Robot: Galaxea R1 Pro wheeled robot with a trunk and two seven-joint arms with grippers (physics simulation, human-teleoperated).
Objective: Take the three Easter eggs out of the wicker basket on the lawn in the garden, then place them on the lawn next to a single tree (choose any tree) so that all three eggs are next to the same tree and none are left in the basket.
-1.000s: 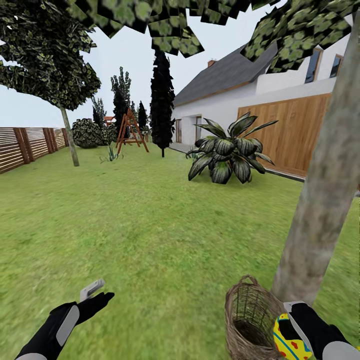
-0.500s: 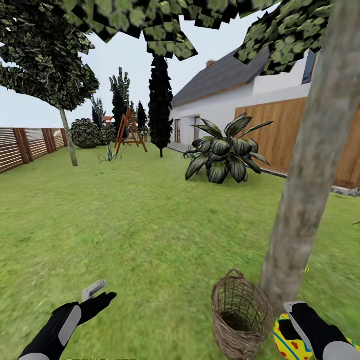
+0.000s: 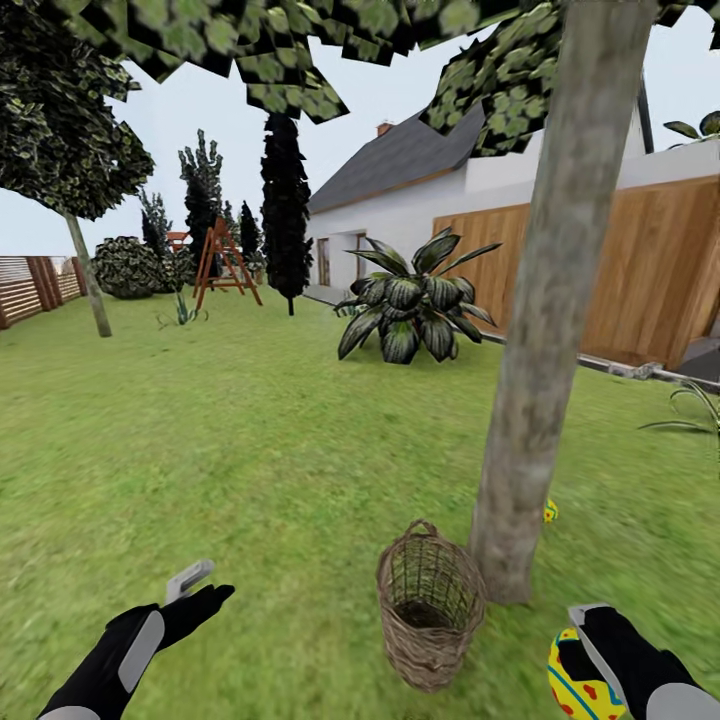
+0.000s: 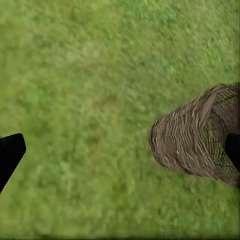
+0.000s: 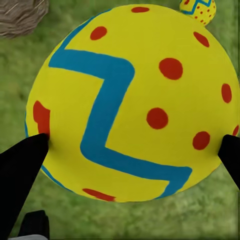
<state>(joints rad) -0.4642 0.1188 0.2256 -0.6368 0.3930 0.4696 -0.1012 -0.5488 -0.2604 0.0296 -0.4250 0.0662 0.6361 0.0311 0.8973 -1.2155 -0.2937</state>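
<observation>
Held egg: yellow painted Easter egg with red dots and blue zigzag (image 5: 130, 100), lower right; smooth, rigid, likely slippery.
Right claw (image 3: 590, 655): clamped across its middle.
Left claw (image 3: 190, 590): spread, empty.

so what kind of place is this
A simulated home garden: a wide green lawn, a white house with wooden fencing in front of it, and trees such as the thick-trunked tree beside a wicker basket.

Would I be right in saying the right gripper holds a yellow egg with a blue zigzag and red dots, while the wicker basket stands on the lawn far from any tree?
Not quite: the wicker basket stands right beside the tree trunk on the lawn, as the head view shows. The rest holds: the right gripper holds the yellow egg with blue zigzag and red dots.
</observation>
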